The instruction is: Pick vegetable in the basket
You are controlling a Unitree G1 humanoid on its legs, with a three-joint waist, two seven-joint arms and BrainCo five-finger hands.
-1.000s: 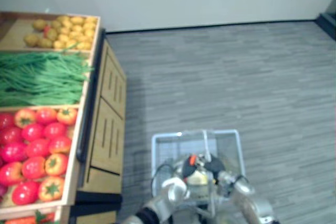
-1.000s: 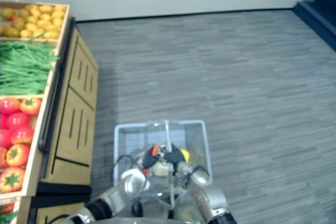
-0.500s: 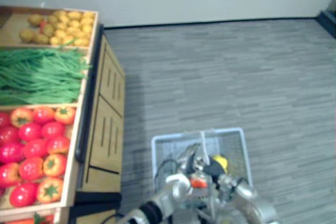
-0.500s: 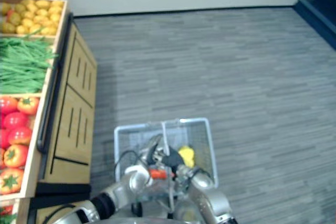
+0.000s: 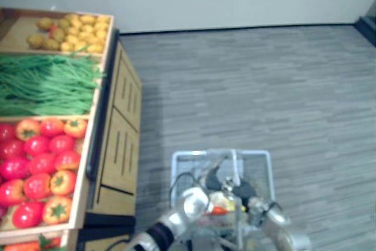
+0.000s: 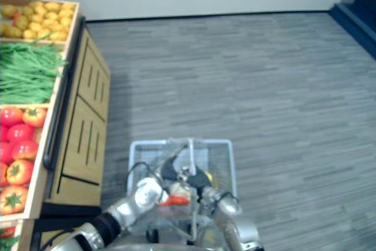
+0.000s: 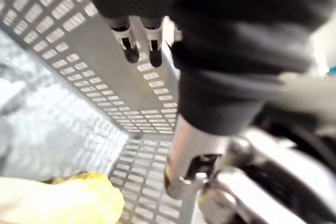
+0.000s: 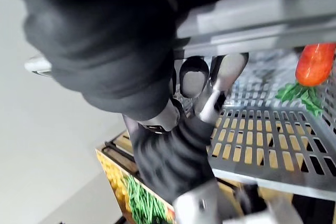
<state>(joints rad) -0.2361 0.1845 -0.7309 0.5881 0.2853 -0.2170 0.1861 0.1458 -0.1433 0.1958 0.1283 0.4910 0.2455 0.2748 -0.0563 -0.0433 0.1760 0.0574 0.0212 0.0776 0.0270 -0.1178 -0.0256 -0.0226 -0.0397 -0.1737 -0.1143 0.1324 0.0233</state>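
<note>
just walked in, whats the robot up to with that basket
The robot seems to be filling a grey mesh basket beside a wooden produce stand. Its right hand is curled round the basket's handle. Its left hand is over the basket, fingers straight, holding nothing. A carrot and a yellow item lie inside. The stand's bins hold tomatoes, green beans and potatoes.

Wooden stand (image 5: pixel 120 139) holds potatoes (image 5: pixel 73 32), green beans (image 5: pixel 47 83), tomatoes (image 5: pixel 41 163).
</note>
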